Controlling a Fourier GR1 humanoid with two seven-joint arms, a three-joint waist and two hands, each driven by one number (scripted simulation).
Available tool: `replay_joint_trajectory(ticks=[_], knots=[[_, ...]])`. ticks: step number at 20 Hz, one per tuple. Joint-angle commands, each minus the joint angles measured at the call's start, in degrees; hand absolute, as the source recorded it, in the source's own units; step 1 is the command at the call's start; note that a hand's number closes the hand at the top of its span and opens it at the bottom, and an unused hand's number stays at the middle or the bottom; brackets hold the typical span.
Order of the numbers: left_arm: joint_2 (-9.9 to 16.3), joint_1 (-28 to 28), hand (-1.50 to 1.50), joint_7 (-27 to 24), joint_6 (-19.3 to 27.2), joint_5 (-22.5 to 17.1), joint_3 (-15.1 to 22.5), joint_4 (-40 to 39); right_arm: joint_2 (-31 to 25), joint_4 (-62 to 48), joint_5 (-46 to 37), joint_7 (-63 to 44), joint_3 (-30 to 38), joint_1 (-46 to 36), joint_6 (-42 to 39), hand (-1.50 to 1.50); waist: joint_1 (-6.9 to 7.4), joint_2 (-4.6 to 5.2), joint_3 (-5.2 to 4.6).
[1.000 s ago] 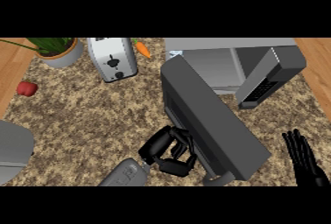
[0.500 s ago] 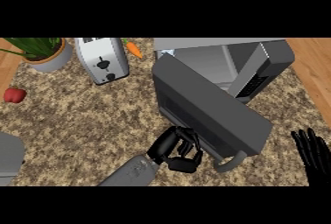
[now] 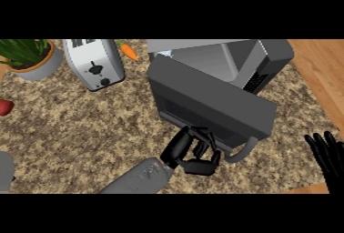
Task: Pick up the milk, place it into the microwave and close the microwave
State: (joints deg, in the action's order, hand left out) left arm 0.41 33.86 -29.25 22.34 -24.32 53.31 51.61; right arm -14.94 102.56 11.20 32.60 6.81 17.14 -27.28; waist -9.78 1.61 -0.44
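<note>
The grey microwave (image 3: 272, 57) stands at the back right, and its dark door (image 3: 215, 102) is swung partly out over the counter. The door's curved handle (image 3: 246, 151) is at its near corner. A small pale patch shows at the cavity's left edge; I cannot tell whether it is the milk. My left hand (image 3: 189, 152) lies against the door's outer face near its lower edge, fingers relaxed and holding nothing. At the view's right edge my right hand (image 3: 327, 155) rests open with its fingers up.
A silver toaster (image 3: 98, 63) and a carrot (image 3: 128, 51) lie at the back, with a potted plant (image 3: 30, 57) in the back left corner. A red fruit (image 3: 5, 107) and a grey rounded object (image 3: 5, 169) sit at the left edge. Wooden floor shows to the right.
The door has swung further toward the microwave's body, with my left hand following along its face. My right hand has stayed at the right edge.
</note>
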Motion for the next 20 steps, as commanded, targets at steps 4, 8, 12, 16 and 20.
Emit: replay_joint_trajectory(ticks=[4,8,12,16,20], knots=[[-0.39,4.15,1.5,-1.54,9.66,-8.26,-0.93,2.23,-3.32,3.53,1.25,-3.22,1.48,-1.53,-0.98,-1.5,-2.01,0.31,-0.03],[-0.4,7.27,1.5,-1.44,13.81,-11.8,-1.77,1.15,-4.5,4.65,2.31,-4.54,2.39,-3.32,-1.03,-1.5,-3.02,0.64,0.03],[-0.41,10.05,-1.5,0.3,16.26,-15.51,-2.69,-0.92,-5.51,5.14,5.09,-5.6,4.16,-4.03,-1.42,-1.5,-4.93,1.11,0.09],[-0.41,12.19,-1.5,1.79,18.33,-17.97,-3.13,-3.28,-10.08,7.68,-1.07,-4.62,9.65,-8.51,2.53,-1.5,-6.15,1.29,-0.01],[-0.41,13.83,-1.5,0.43,19.6,-21.6,-5.68,-3.15,-14.91,8.98,-5.5,-4.26,13.14,-11.27,3.74,1.5,-6.23,1.8,-0.14]])
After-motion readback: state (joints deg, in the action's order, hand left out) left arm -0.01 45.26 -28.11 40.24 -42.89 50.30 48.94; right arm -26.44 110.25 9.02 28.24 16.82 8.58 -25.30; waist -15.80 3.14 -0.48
